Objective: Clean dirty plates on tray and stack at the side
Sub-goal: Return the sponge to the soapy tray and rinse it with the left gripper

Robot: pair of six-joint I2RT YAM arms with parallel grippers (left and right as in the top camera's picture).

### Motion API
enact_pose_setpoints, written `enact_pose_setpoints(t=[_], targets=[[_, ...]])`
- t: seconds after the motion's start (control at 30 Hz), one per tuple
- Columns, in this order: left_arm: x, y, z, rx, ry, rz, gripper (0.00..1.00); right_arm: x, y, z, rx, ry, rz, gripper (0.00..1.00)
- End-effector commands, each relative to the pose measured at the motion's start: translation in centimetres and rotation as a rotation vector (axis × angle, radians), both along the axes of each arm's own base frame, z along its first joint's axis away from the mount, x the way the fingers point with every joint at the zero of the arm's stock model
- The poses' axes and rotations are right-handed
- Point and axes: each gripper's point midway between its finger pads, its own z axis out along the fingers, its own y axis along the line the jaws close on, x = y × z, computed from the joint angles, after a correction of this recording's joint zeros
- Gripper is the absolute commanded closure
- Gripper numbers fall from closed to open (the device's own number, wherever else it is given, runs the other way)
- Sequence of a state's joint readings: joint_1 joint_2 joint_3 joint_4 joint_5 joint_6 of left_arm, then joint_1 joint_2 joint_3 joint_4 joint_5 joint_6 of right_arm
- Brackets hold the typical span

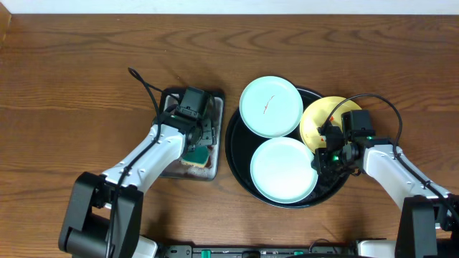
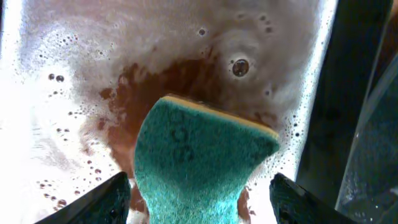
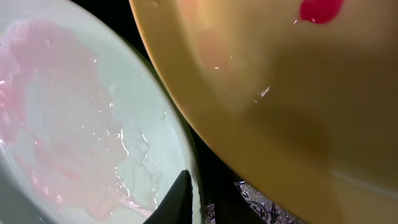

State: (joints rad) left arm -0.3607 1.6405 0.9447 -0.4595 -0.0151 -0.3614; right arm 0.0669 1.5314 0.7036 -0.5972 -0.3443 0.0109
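Observation:
The black tray (image 1: 235, 154) holds two mint plates and a yellow plate (image 1: 319, 118). The far mint plate (image 1: 270, 106) has a thin red smear. The near mint plate (image 1: 283, 168) is wet with a washed-out pink film in the right wrist view (image 3: 81, 112). My right gripper (image 1: 324, 154) is at its right rim, and its jaws (image 3: 199, 199) are closed on that rim. The yellow plate (image 3: 280, 93) overhangs close by, with a red sauce spot. My left gripper (image 1: 197, 143) is open over the grey pan (image 1: 168, 168). Its fingers (image 2: 199, 199) straddle the green sponge (image 2: 199, 155).
The pan holds foamy, reddish-brown water (image 2: 62, 93), and the sponge (image 1: 195, 154) lies in it. The pan stands just left of the tray. Bare wooden table (image 1: 72, 86) lies to the far left and along the back.

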Motion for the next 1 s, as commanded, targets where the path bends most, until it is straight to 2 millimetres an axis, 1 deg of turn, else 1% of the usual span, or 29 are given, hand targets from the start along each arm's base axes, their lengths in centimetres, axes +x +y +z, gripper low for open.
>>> enact_pose_setpoints(t=[0.0, 0.17, 0.2, 0.27, 0.33, 0.37, 0.47, 0.57, 0.6, 0.63, 0.67, 0.7, 0.8, 0.87, 0.9, 0.93, 0.97], targets=[[0.3, 0.5, -1.0, 0.038, 0.02, 0.004, 0.27, 0.0, 0.1, 0.0, 0.005, 0.001, -0.002, 0.88], [0.3, 0.5, -2.4, 0.048, 0.047, 0.003, 0.28, 0.0, 0.1, 0.0, 0.005, 0.0, -0.002, 0.88], [0.4, 0.5, -2.6, 0.047, 0.045, 0.003, 0.33, 0.0, 0.1, 0.0, 0.005, 0.0, -0.002, 0.88], [0.8, 0.4, -2.6, 0.043, 0.032, 0.003, 0.52, 0.0, 0.1, 0.0, 0.005, 0.0, -0.002, 0.88], [1.1, 0.2, -2.5, 0.038, 0.018, 0.003, 0.85, 0.0, 0.1, 0.0, 0.005, 0.0, -0.002, 0.88], [1.3, 0.2, -2.4, 0.035, 0.01, 0.003, 0.93, 0.0, 0.1, 0.0, 0.005, 0.0, -0.001, 0.88], [1.7, 0.1, -2.1, 0.03, -0.012, 0.005, 0.93, 0.0, 0.1, 0.0, 0.005, 0.001, -0.002, 0.88], [2.3, 0.6, -1.5, 0.057, -0.041, 0.013, 0.93, 0.0, 0.1, 0.0, 0.005, 0.0, -0.002, 0.88], [2.4, 0.5, -1.1, 0.059, -0.052, 0.002, 0.85, 0.0, 0.1, 0.0, 0.005, 0.0, -0.002, 0.88], [2.4, 0.5, -0.9, 0.059, -0.058, -0.003, 0.71, 0.0, 0.1, 0.0, 0.005, 0.0, -0.002, 0.88], [2.4, 0.5, -0.5, 0.056, -0.064, -0.003, 0.54, 0.0, 0.1, 0.0, 0.005, 0.0, -0.002, 0.88], [2.3, 0.5, -0.1, 0.054, -0.069, -0.002, 0.41, 0.0, 0.1, 0.0, 0.005, 0.0, -0.002, 0.88], [1.9, 0.3, 1.3, 0.026, -0.079, -0.01, 0.26, 0.0, 0.1, 0.0, 0.005, -0.001, -0.001, 0.88], [1.2, 0.1, 2.5, 0.005, -0.079, -0.017, 0.17, 0.0, 0.1, 0.0, 0.004, -0.001, -0.002, 0.87], [0.3, 0.4, 3.4, -0.001, -0.07, -0.006, 0.16, 0.1, 0.1, 0.0, 0.004, -0.004, -0.002, 0.87], [-0.2, 0.6, 3.8, -0.005, -0.06, 0.013, 0.16, 0.2, 0.1, 0.0, 0.005, -0.007, -0.002, 0.87], [-0.7, 0.8, 4.0, -0.005, -0.049, 0.023, 0.16, 0.2, 0.1, 0.0, 0.006, -0.01, -0.001, 0.91]])
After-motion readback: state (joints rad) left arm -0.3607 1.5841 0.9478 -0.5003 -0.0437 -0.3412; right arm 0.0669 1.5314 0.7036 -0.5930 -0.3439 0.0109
